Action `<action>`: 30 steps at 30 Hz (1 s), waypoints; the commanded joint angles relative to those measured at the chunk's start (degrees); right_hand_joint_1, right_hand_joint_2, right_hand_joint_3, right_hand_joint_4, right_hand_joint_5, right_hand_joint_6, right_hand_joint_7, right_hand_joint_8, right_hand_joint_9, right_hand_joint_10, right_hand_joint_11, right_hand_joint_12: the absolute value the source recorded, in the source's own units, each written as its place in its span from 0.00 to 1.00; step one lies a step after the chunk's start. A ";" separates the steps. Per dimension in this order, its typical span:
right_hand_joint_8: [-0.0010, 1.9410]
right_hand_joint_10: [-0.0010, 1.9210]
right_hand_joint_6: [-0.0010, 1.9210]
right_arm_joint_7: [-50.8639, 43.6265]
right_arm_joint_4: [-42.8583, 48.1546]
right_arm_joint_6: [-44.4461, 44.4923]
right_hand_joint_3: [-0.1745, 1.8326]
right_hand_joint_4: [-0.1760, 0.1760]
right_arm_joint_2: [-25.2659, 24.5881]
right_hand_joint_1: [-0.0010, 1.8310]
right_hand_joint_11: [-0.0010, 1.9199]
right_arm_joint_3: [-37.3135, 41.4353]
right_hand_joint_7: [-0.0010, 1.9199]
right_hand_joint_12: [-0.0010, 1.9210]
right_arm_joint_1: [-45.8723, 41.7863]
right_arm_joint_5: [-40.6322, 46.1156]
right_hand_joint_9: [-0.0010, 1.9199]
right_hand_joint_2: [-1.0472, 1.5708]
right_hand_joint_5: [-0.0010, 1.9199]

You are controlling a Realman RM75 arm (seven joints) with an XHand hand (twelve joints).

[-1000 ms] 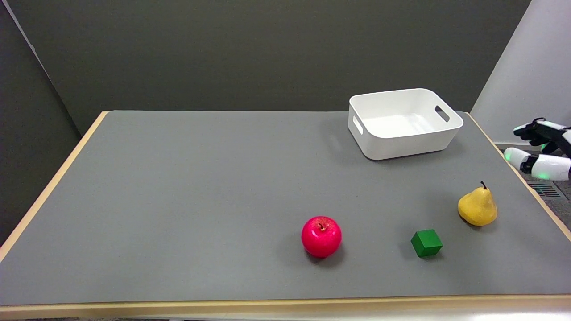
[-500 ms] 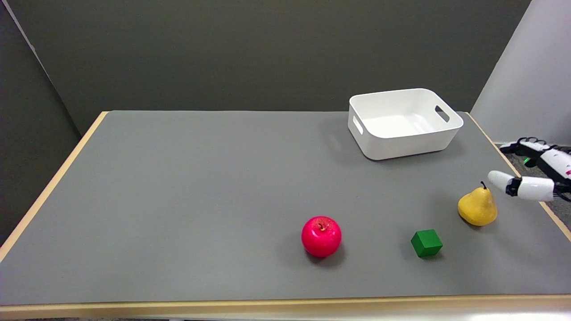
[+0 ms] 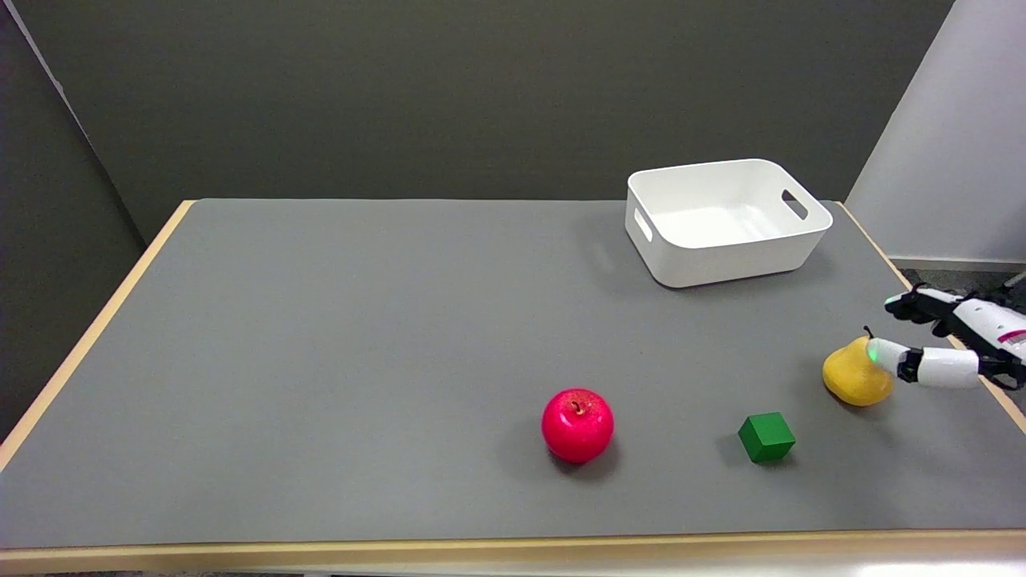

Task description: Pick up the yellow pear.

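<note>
The yellow pear (image 3: 853, 377) stands upright on the grey table near its right edge, stem up. My right hand (image 3: 950, 340) reaches in from the right at the pear's height, fingers spread apart and holding nothing. One white finger crosses in front of the pear's upper right side, its tip lit green. I cannot tell whether that fingertip touches the pear. The other fingers stretch out behind and to the right of the pear, apart from it. Most of the hand's palm lies beyond the picture's right border.
A green cube (image 3: 766, 437) sits just left of and nearer than the pear. A red apple (image 3: 577, 425) lies further left. A white bin (image 3: 725, 220) with handle slots stands at the back right. The table's right edge (image 3: 994, 393) runs close by the pear.
My right hand has come down and leftward from beyond the table's right edge to the pear's right side. The pear, cube, apple and bin have not moved.
</note>
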 commanded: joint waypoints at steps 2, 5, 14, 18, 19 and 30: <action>0.28 0.50 0.30 0.30 -2.78 -0.14 0.50 0.19 0.08 0.23 0.13 -4.33 0.24 0.78 2.67 -5.24 0.15 0.61 0.16; 0.29 0.51 0.30 0.30 -3.58 0.18 0.50 0.17 0.32 0.23 0.14 -5.45 0.24 0.79 3.72 -5.24 0.16 0.61 0.16; 0.29 0.52 0.30 0.30 -5.42 0.42 0.50 0.16 2.55 0.23 0.15 -9.05 0.25 0.80 7.39 -5.32 0.17 0.61 0.16; 0.30 0.52 0.30 0.30 -5.66 0.42 0.50 0.16 3.11 0.23 0.15 -9.77 0.25 0.80 8.35 -5.40 0.17 0.62 0.16; 0.30 0.52 0.30 0.30 -5.66 0.42 0.50 0.16 3.11 0.23 0.15 -9.85 0.25 0.80 8.66 -5.55 0.17 0.62 0.16; 0.33 0.58 0.32 -0.18 -7.02 3.70 0.55 0.21 2.31 0.42 0.21 -9.69 0.27 0.86 9.63 -5.74 0.24 0.63 0.17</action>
